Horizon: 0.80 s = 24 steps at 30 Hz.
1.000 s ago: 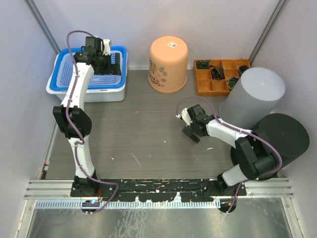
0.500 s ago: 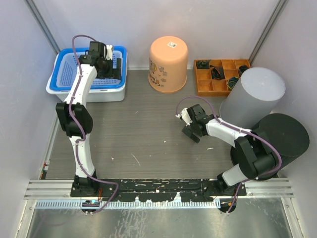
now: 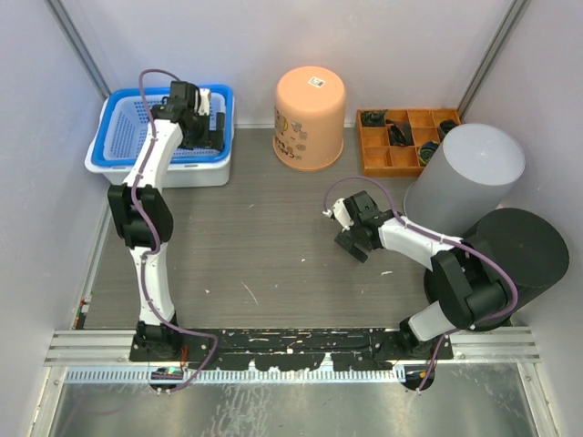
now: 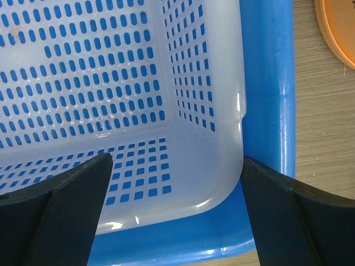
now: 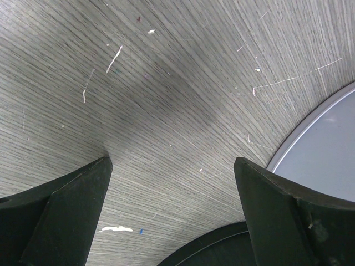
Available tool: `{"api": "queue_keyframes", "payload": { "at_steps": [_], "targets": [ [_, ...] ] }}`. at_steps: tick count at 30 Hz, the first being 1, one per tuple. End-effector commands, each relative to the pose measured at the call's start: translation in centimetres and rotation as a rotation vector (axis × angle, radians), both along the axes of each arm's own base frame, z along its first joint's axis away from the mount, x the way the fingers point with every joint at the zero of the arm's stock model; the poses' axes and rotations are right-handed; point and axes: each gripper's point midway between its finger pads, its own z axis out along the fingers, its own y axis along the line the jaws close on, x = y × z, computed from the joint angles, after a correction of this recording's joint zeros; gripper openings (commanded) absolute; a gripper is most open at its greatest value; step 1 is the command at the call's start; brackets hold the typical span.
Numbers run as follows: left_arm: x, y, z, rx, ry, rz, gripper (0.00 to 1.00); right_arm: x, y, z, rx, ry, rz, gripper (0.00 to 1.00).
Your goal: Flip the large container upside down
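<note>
The large container [image 3: 109, 157] is a blue tub with a white perforated liner, standing upright at the back left of the table. My left gripper [image 3: 216, 125] hovers open over its right end. In the left wrist view the gripper [image 4: 175, 166] looks down at a corner of the white liner [image 4: 205, 83]. One finger is above the liner's floor and the other above the blue rim [image 4: 266, 111]; nothing is gripped. My right gripper [image 3: 352, 240] is open low over the table's middle right, and the right wrist view shows only bare table between its jaws [image 5: 172, 163].
An orange bucket [image 3: 310, 116] stands upside down at the back centre, its edge showing as the orange bucket [image 4: 338, 27] in the left wrist view. A wooden tray of small parts [image 3: 401, 155] sits right of it. A grey bin [image 3: 465, 177] and a black bin [image 3: 515, 250] crowd the right side.
My left arm has moved down, lowering the open gripper over the container's right end. The right arm has not moved.
</note>
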Motion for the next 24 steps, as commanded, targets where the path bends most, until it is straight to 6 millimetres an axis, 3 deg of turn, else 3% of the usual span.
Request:
{"api": "queue_keyframes", "payload": {
  "at_steps": [1, 7, 10, 13, 16, 19, 21, 22, 24],
  "targets": [
    [0.7, -0.1, 0.1, 0.096, -0.029, -0.009, 0.99, -3.6, -0.3, -4.7, 0.013, 0.173, -0.013, 1.00],
    [0.8, -0.8, -0.4, 0.187, -0.026, -0.016, 0.99, -3.4, -0.2, -4.7, 0.011, 0.175, -0.016, 1.00],
    [0.8, -0.6, -1.0, 0.280, -0.016, -0.020, 0.90, -3.3, -0.1, -4.7, 0.012, 0.173, -0.016, 1.00],
    [0.7, -0.5, -2.3, 0.356, 0.019, -0.041, 0.73, -3.2, 0.0, -4.6, 0.015, 0.169, -0.017, 1.00],
    [0.1, -0.7, -4.1, 0.365, 0.089, -0.069, 0.38, -3.1, 0.0, -4.5, 0.018, 0.169, -0.016, 1.00],
    [-0.2, -0.7, -5.7, 0.372, 0.138, -0.074, 0.21, -3.1, 0.0, -4.6, 0.016, 0.169, -0.016, 1.00],
    [-0.3, -0.5, -6.3, 0.383, 0.150, -0.072, 0.22, -3.1, 0.0, -4.6, 0.016, 0.169, -0.016, 1.00],
    [-0.4, -0.4, -6.5, 0.386, 0.152, -0.072, 0.27, -3.1, 0.0, -4.6, 0.017, 0.170, -0.016, 1.00],
    [-0.4, -0.3, -6.7, 0.391, 0.155, -0.071, 0.50, -3.2, 0.1, -4.6, 0.019, 0.172, -0.014, 1.00]
  ]
}}
